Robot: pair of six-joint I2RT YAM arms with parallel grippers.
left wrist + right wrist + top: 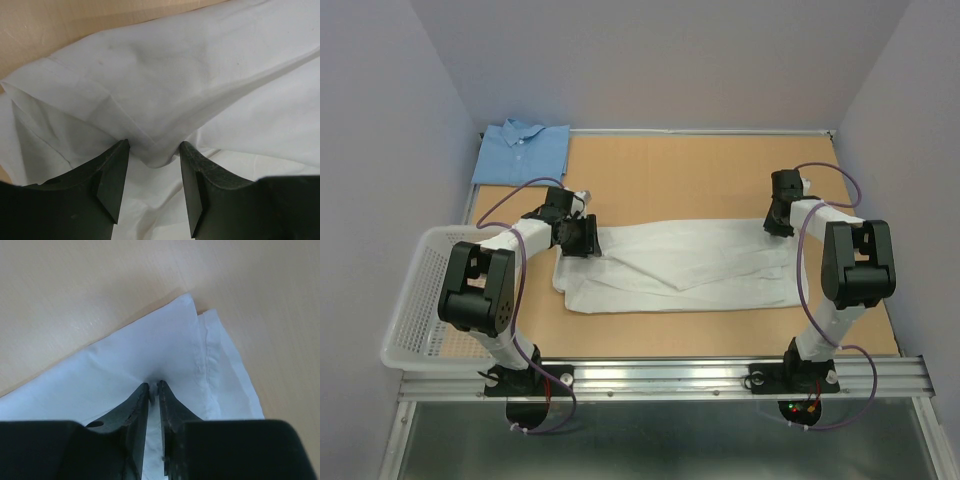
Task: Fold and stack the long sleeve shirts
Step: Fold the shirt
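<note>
Bench [700,180] carries two shirts. The white shirt [690,265] lies mid-bench as a long, creased band running left to right. The blue shirt [523,150] sits folded, collar up, at the far left corner, well apart from the white one. The left claw [154,150] is at the white shirt's left end, its fingers spread with a raised fold of cloth between the tips; whether they grip the cloth cannot be told. The right claw [154,386] is at the shirt's far right corner, fingers nearly pressed together and pinching a thin pucker of white cloth. A basket [415,300] stands at the near left edge.
</note>
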